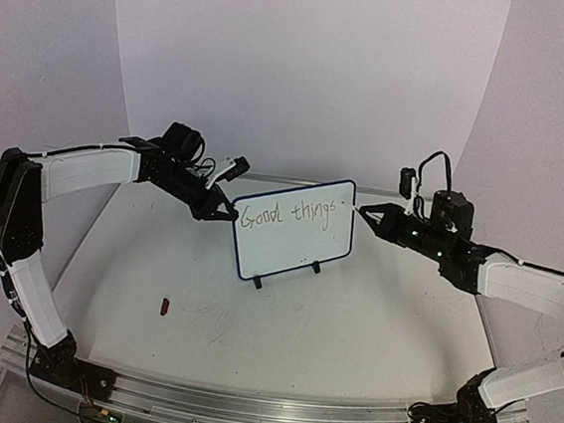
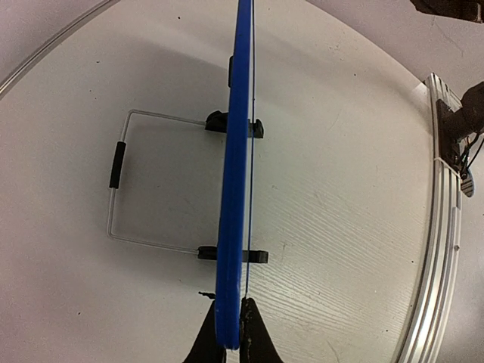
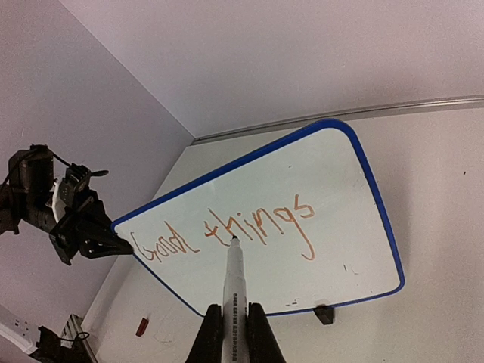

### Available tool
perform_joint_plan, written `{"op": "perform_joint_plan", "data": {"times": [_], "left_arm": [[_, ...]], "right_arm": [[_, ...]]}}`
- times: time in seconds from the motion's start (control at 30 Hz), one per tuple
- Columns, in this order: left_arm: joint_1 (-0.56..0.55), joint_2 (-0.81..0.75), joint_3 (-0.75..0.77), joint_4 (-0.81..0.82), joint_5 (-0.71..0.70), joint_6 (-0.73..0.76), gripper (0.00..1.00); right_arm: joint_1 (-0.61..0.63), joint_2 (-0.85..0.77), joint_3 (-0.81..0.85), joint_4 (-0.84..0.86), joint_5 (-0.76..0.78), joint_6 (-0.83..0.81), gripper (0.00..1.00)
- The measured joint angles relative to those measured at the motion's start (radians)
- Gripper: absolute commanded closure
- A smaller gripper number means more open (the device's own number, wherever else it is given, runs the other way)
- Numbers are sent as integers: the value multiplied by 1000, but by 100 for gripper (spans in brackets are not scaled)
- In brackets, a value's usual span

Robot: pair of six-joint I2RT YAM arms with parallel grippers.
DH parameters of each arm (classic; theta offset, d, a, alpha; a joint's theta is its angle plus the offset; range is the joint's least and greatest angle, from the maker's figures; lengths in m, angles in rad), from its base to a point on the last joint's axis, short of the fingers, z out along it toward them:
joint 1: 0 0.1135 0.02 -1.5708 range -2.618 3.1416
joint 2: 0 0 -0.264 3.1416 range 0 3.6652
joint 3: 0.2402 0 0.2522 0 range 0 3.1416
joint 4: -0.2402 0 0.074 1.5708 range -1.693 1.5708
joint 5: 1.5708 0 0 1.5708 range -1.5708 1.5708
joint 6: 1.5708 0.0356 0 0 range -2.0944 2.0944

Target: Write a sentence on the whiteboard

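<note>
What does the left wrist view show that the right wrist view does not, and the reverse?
Only the left wrist view: the whiteboard seen edge-on and the wire stand behind it. Only the right wrist view: the writing "Good things" and the marker in the right gripper. Both: the whiteboard and the left gripper shut on its edge.

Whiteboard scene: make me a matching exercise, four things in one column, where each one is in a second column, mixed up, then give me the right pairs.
Things
1. whiteboard
2. marker
3. wire stand
4. small reddish piece

Places
A. lying on the table in front of the board, toward the left arm
B. clamped in the right gripper
C. behind the board, joined to its feet
D. upright on two black feet, its edge pinched by the left gripper

Pairs: 1-D, 2-B, 3-C, 4-A
</note>
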Motion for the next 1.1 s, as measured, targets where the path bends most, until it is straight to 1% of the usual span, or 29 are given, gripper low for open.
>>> {"op": "perform_joint_plan", "data": {"times": [0.13,0.23,0.4,0.53,0.7,0.87,1.1], "left_arm": [[-1,0,0,0,0,0,100],[-1,0,0,0,0,0,100],[-4,0,0,0,-1,0,100],[-5,0,0,1,-3,0,100],[-6,0,0,1,-3,0,100],[-6,0,0,1,-4,0,100],[-7,0,1,1,-7,0,100]], "right_arm": [[11,3,0,-31,-28,-14,100],[46,20,0,-32,-35,-19,100],[159,96,9,-33,-22,-31,100],[251,204,48,-26,-12,-31,100],[336,327,103,19,6,-28,100],[392,425,157,84,29,-23,100],[411,518,186,173,62,1,100]]}}
